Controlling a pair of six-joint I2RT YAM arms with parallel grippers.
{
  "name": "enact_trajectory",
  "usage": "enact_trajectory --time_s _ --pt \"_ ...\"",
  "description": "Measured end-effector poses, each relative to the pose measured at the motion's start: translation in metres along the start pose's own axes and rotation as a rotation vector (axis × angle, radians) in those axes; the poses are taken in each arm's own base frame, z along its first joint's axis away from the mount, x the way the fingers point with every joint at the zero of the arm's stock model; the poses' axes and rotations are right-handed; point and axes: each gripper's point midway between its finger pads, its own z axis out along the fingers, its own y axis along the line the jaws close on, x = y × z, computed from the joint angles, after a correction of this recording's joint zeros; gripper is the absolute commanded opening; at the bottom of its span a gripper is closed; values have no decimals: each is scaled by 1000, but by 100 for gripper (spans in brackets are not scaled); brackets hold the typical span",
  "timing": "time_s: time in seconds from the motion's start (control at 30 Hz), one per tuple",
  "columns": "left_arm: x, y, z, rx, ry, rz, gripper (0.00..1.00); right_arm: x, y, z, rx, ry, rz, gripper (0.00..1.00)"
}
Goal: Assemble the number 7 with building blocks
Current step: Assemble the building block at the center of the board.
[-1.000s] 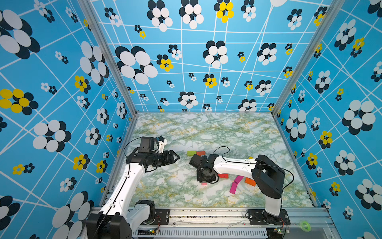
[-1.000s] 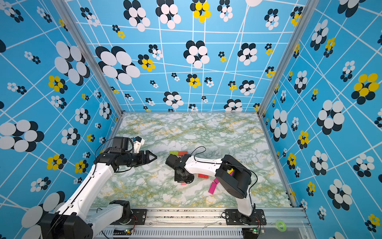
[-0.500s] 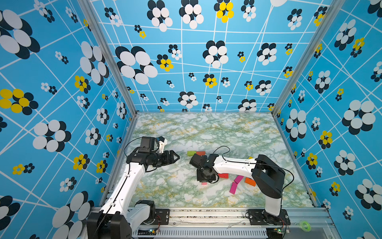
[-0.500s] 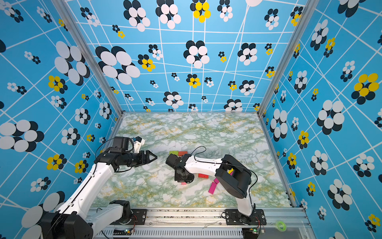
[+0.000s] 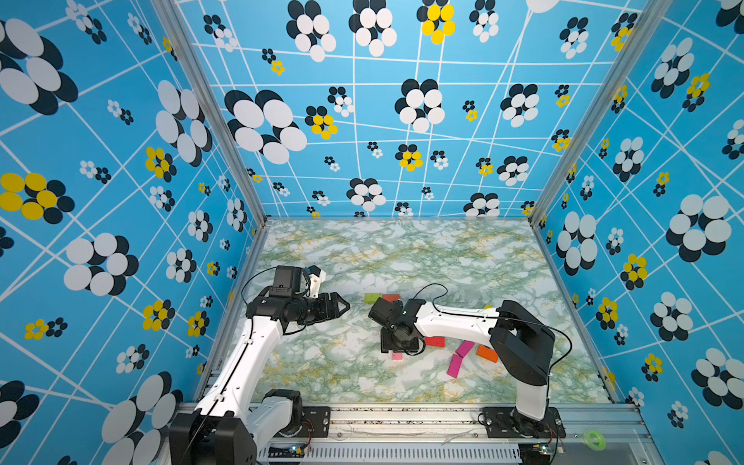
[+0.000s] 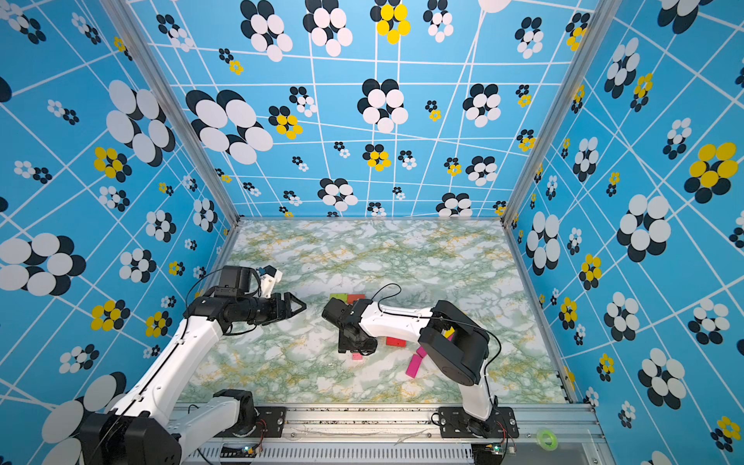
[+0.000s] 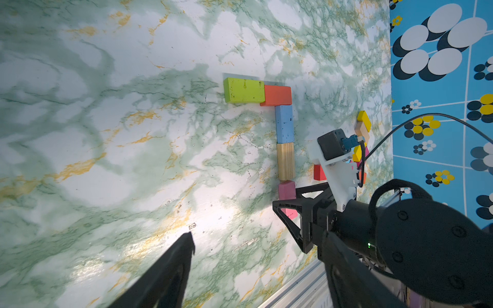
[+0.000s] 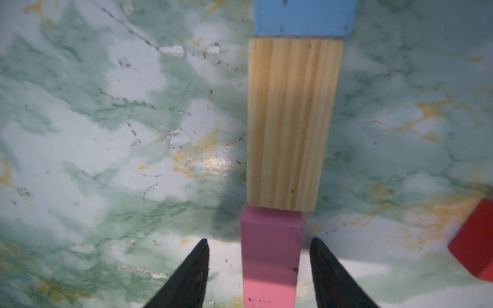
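Note:
The number 7 lies flat on the marbled table: a green block [image 7: 244, 90] and an orange block [image 7: 277, 95] form the bar. A light blue block [image 7: 284, 124], a striped wood block [image 7: 285, 160] and a pink block [image 8: 270, 266] run end to end as the stem. My right gripper [image 8: 259, 240] is open astride the pink block, with a gap on each side. In both top views it points down over the stem [image 5: 396, 349]. My left gripper [image 5: 344, 308] hovers open and holds nothing, to the left of the figure.
Loose building blocks lie under the right arm: a red block [image 5: 435, 341], two magenta blocks [image 5: 455, 364], an orange block [image 5: 487, 353], and a yellow block [image 6: 448, 332]. Patterned walls close in three sides. A metal rail [image 5: 402, 418] runs along the front.
My right gripper's jaws have parted and let go of the pink block, which now rests at the stem's end. Both arms have barely moved.

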Motion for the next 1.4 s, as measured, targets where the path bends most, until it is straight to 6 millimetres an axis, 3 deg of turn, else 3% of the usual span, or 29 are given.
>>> enact_trajectory --time_s 0.2,0.37,0.47,0.63,0.8,1.4 --pt "0 0 0 0 0 0 79 3 -4 -11 -3 -12 3 74" --pt "0 0 0 0 0 0 79 8 15 -61 -115 -79 -43 85" --pt "0 0 0 0 0 0 79 18 36 -79 -225 -63 -84 88" --pt "0 0 0 -1 0 0 79 37 56 -58 -295 52 -138 89" --pt "1 -1 1 -2 4 6 79 61 56 -29 -266 155 -207 89" --pt "1 -1 1 -4 5 8 79 70 52 -13 -236 202 -257 90"
